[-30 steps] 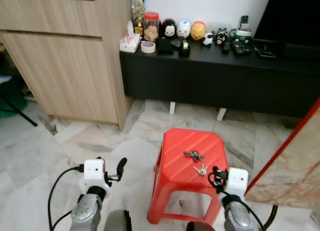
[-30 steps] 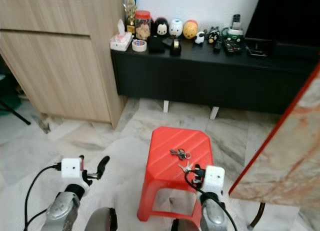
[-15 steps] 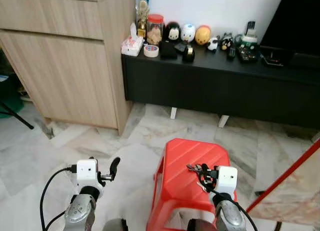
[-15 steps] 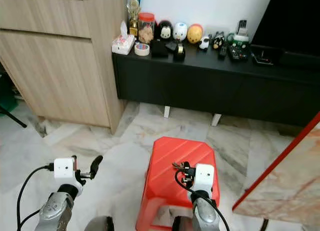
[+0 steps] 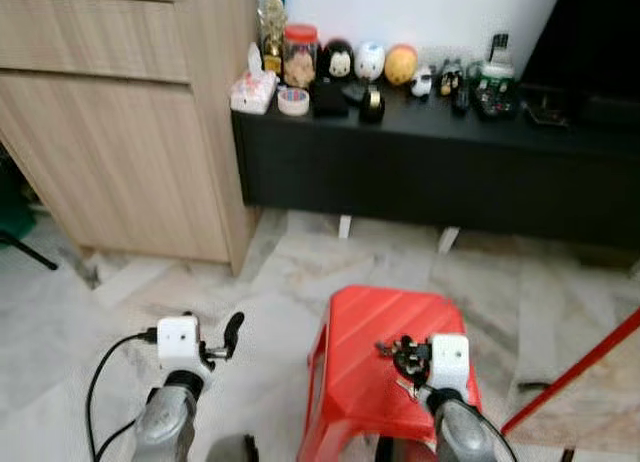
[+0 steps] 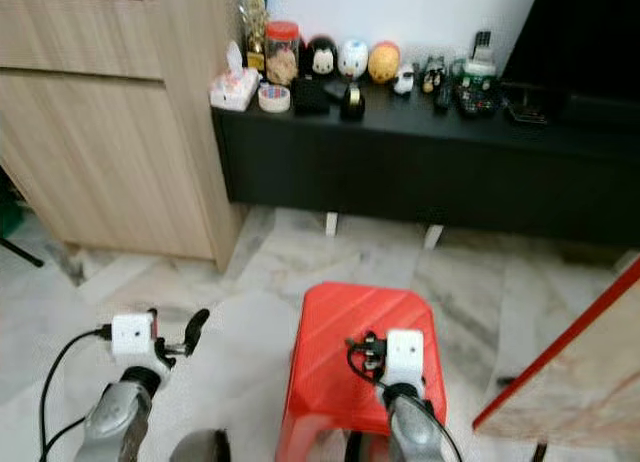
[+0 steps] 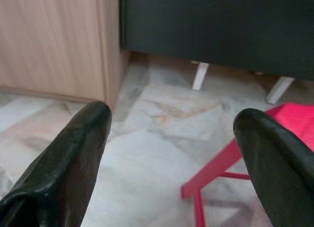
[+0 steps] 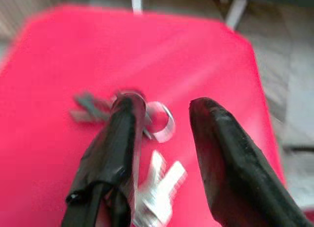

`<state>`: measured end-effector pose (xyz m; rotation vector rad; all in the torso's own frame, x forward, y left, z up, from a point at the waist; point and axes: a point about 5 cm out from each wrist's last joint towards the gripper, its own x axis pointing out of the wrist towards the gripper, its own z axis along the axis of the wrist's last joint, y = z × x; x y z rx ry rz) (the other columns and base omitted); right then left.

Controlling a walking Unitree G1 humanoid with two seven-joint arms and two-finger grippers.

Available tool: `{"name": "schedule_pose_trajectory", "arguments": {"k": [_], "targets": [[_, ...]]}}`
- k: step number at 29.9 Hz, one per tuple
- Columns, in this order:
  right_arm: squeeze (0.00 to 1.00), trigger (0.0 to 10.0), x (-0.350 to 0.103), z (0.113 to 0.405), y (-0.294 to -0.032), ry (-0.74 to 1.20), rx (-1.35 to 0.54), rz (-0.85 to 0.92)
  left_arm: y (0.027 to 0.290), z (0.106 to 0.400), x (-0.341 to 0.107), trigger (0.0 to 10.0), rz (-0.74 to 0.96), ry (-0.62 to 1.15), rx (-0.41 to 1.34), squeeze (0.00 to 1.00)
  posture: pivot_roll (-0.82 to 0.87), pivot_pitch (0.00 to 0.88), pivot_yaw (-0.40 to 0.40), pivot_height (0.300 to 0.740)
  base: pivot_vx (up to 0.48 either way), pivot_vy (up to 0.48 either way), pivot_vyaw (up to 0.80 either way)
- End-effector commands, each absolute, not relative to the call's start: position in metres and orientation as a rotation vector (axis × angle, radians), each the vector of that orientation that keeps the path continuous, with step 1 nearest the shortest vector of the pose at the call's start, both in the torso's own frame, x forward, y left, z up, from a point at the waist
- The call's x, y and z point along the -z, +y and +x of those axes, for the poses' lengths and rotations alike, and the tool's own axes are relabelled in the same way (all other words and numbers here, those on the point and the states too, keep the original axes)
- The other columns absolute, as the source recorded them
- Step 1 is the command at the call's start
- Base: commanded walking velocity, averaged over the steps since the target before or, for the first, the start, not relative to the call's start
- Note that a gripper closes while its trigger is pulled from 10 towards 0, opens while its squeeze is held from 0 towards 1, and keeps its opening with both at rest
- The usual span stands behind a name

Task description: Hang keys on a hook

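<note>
Red stool (image 5: 370, 362) carries the keys (image 8: 147, 119); right hand (image 8: 164, 114), parted narrowly over them, should straddle the ring before closing. Left hand (image 7: 171, 133) idles wide.

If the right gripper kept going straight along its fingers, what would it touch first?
Most likely the keys lying on the red stool. The right gripper hangs open just above them, one finger over the key ring. Blur hides the remaining gap.
</note>
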<state>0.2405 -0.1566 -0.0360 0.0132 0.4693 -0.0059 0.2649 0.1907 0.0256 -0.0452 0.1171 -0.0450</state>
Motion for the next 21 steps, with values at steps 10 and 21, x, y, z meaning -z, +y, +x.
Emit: {"name": "schedule_pose_trajectory", "arguments": {"k": [10, 21], "targets": [[0.89, 10.0, 0.042, 0.235, -0.15, 0.52, -0.048, 0.038, 0.195, 0.26, -0.021, 10.0, -0.037, 0.142, 0.035, 0.0, -0.01, 0.034, -0.075, 0.61, 0.0, 0.0, 0.0], [0.0, 10.0, 0.058, 0.218, -0.164, 0.654, -0.096, -0.035, 0.194, 0.258, -0.018, 10.0, -0.037, 0.159, 0.043, 0.0, -0.02, 0.041, -0.074, 0.61, 0.0, 0.0, 0.0]]}}
